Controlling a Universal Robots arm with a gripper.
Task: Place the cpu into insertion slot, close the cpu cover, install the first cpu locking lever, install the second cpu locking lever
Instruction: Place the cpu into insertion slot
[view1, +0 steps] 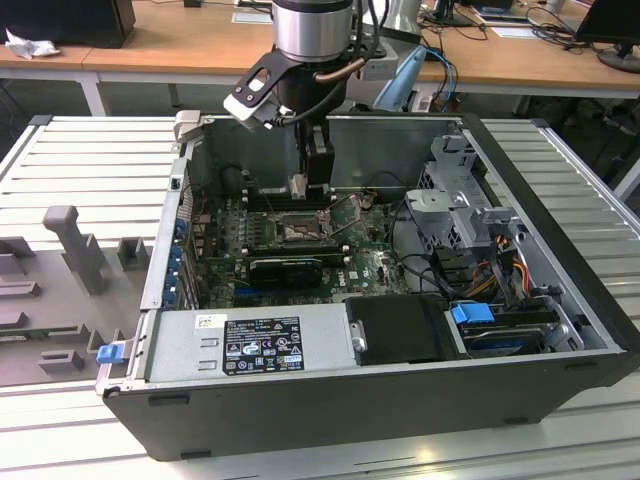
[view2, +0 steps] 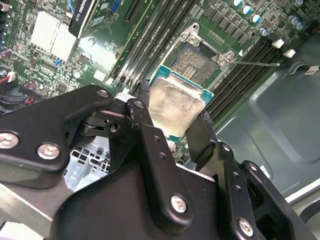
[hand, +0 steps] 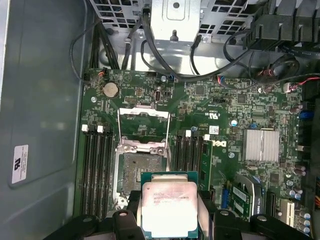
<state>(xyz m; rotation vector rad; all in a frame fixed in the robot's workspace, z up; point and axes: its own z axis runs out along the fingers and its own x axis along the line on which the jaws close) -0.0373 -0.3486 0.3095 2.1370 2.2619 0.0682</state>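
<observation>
My gripper (view1: 300, 186) reaches down into the open computer case and is shut on the cpu (hand: 169, 207), a pale silvery square chip on a green board. The cpu (view2: 175, 106) is clamped by its edges between the two black fingers (view2: 201, 134), face toward both wrist cameras. It hangs above the motherboard, close beside the insertion slot (hand: 139, 169), whose glinting centre lies bare. The insertion slot (view2: 196, 60) has nothing in it. The cpu cover (hand: 143, 113) stands flipped open at the slot's far side. A thin wire lever (view2: 255, 63) sticks out sideways from the socket.
Long black memory slots (hand: 96, 170) flank the socket on both sides. A silver heatsink (hand: 260, 145) and black cables (hand: 150, 55) lie nearby. The case holds a power supply (view1: 250, 342) and a drive cage (view1: 460, 200). Grey fixtures (view1: 72, 245) stand on the table at the exterior view's left.
</observation>
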